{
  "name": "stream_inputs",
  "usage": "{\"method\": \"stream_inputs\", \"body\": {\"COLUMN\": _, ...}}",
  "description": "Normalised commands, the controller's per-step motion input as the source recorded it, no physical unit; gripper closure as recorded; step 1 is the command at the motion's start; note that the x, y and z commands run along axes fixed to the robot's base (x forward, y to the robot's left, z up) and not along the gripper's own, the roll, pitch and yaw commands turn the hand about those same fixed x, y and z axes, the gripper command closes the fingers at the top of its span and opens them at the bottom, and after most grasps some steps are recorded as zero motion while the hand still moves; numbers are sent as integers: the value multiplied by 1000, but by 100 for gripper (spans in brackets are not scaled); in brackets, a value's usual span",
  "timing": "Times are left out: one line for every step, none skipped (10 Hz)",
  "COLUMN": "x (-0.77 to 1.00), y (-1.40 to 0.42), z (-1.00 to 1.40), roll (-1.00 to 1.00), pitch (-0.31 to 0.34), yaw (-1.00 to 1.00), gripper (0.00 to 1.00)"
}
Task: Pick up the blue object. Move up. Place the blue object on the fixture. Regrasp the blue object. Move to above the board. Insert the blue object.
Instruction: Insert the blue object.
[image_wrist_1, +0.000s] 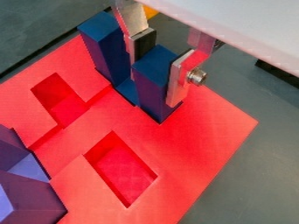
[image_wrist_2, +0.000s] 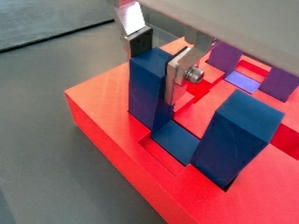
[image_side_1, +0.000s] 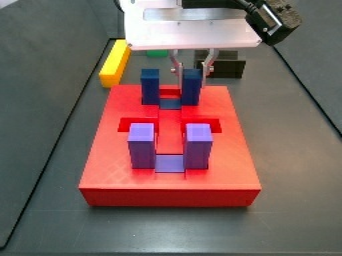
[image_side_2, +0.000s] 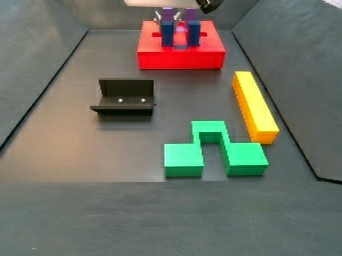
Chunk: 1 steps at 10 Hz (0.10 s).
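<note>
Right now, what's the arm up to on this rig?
The gripper is over the red board, its fingers closed on one prong of the dark-blue U-shaped block. That block stands prongs-up with its base down in a slot of the board, so insertion looks nearly done or done. A purple U-shaped block already sits in the board. The black fixture, yellow bar and green block lie apart on the floor.

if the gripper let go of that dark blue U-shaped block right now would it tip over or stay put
Likely stays put: the dark-blue U-shaped plastic block looks seated base-down in a slot of the flat red board, prongs up. It looks rigid and probably light. The gripper clamps one prong, so opening could nudge it slightly.
</note>
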Motion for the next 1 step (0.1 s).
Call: {"method": "stream_inputs", "body": {"x": -151, "y": 60, "z": -106, "roll": -86, "pitch": 0, "yaw": 49, "gripper": 100}}
